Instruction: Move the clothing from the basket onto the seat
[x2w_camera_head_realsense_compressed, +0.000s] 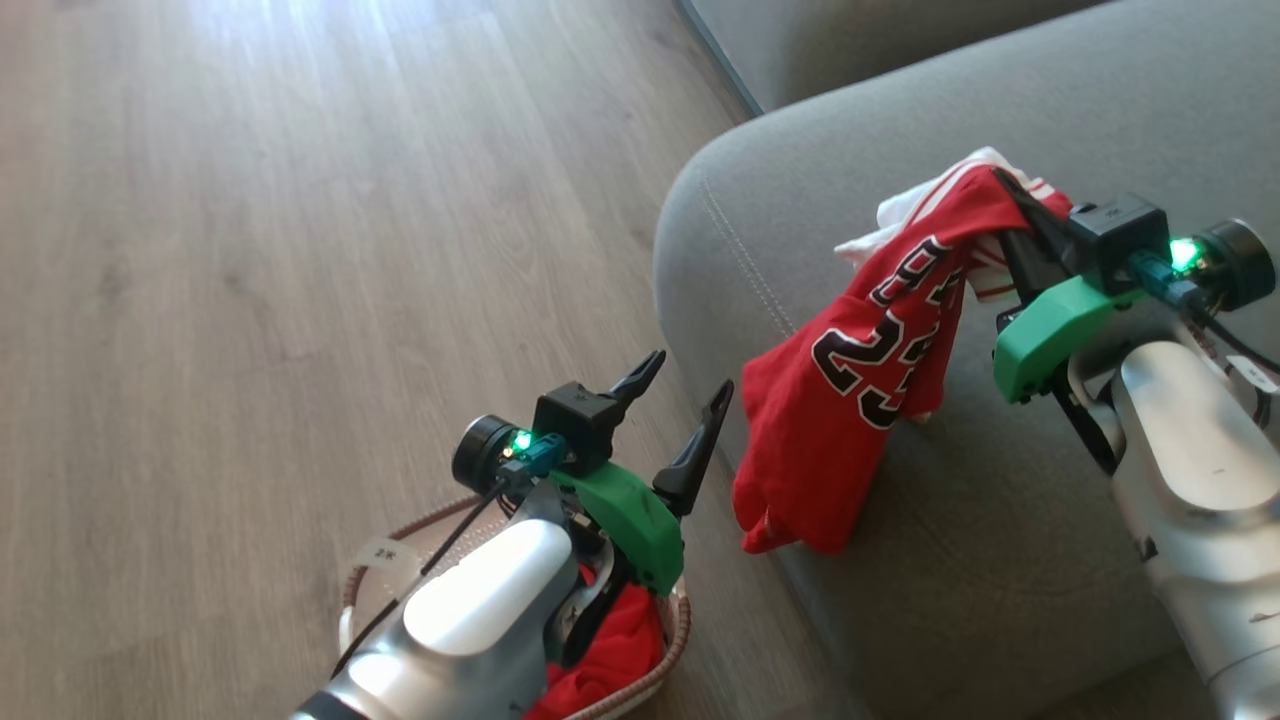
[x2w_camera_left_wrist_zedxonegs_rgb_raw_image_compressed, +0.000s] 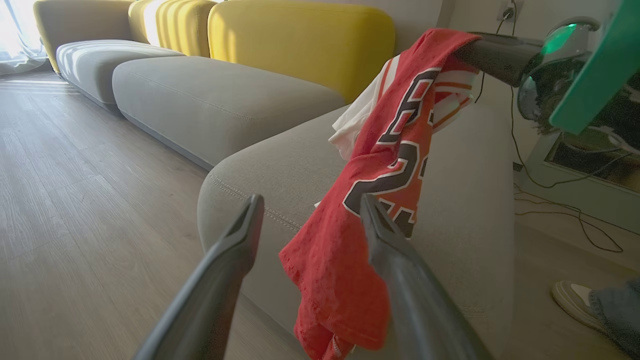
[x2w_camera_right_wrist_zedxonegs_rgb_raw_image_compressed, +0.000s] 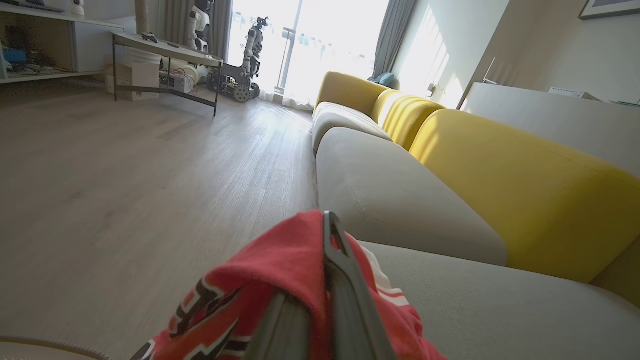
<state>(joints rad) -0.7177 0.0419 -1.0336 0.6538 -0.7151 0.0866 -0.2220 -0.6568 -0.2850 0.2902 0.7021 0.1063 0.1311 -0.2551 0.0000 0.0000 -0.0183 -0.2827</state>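
The red jersey (x2w_camera_head_realsense_compressed: 880, 370) with black-and-white numerals hangs from my right gripper (x2w_camera_head_realsense_compressed: 1015, 195), which is shut on its upper part above the grey seat (x2w_camera_head_realsense_compressed: 1000, 100). Its lower end drapes over the seat's rounded front edge. The left wrist view has the jersey (x2w_camera_left_wrist_zedxonegs_rgb_raw_image_compressed: 380, 165) dangling just beyond my fingers, and in the right wrist view the jersey (x2w_camera_right_wrist_zedxonegs_rgb_raw_image_compressed: 280, 275) is bunched around the shut fingers (x2w_camera_right_wrist_zedxonegs_rgb_raw_image_compressed: 340, 280). My left gripper (x2w_camera_head_realsense_compressed: 685, 390) stands open above the basket (x2w_camera_head_realsense_compressed: 680, 625), holding nothing. Red shorts (x2w_camera_head_realsense_compressed: 615, 650) lie in the basket, partly hidden by my left forearm.
Wooden floor (x2w_camera_head_realsense_compressed: 300, 250) spreads to the left of the seat. Yellow back cushions (x2w_camera_left_wrist_zedxonegs_rgb_raw_image_compressed: 300, 40) line the sofa. A person's shoe (x2w_camera_left_wrist_zedxonegs_rgb_raw_image_compressed: 575, 300) and cables lie on the floor at the right of the left wrist view. A table (x2w_camera_right_wrist_zedxonegs_rgb_raw_image_compressed: 165, 50) and other robots stand far off.
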